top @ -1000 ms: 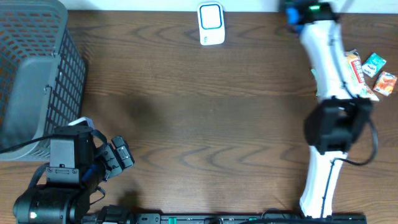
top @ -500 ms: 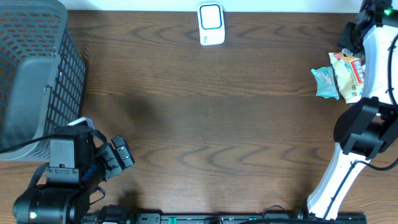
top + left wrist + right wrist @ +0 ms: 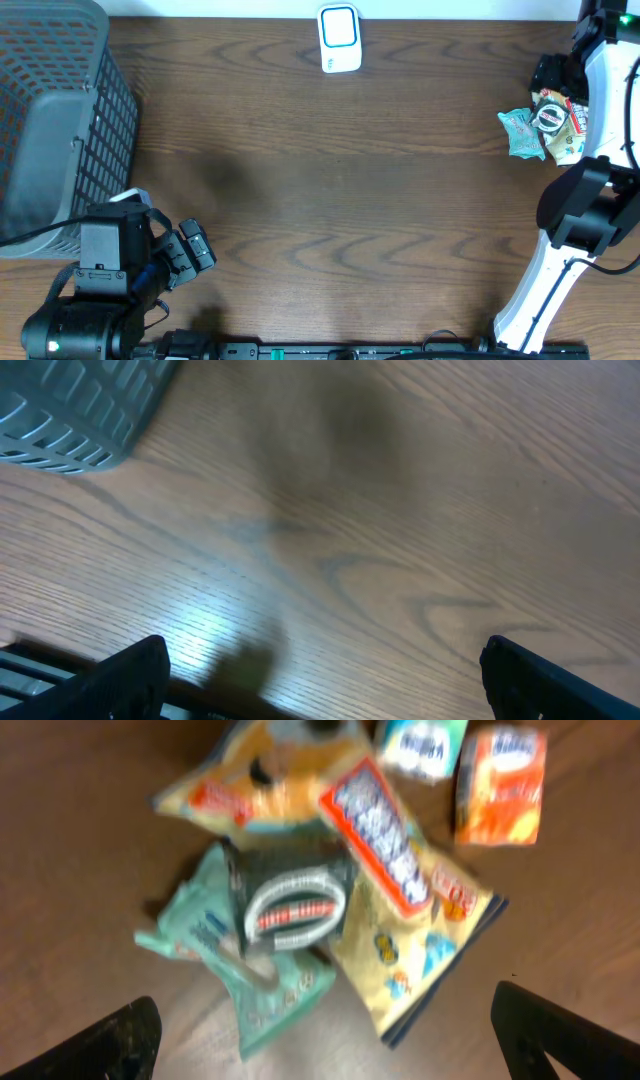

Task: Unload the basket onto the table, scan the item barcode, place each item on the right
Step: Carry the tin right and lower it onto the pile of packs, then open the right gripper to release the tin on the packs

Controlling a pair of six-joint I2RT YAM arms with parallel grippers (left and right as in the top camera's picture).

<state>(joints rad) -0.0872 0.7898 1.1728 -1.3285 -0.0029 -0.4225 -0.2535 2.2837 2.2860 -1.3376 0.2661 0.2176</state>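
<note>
basket (image 3: 45, 110) sitting far left on the tabletop (image 3: 330, 190) | scanner (image 3: 340, 38) standing at the back, middle | snack packets (image 3: 521, 132) lying heaped far right

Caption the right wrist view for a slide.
Open right claw above a dark tub on a teal packet, beside a yellow bag, a red bar and an orange box.

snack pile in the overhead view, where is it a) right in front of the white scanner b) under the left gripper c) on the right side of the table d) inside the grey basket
C: the snack pile lies on the right side of the table, well away from the basket on the left and the scanner at the back edge.
</note>
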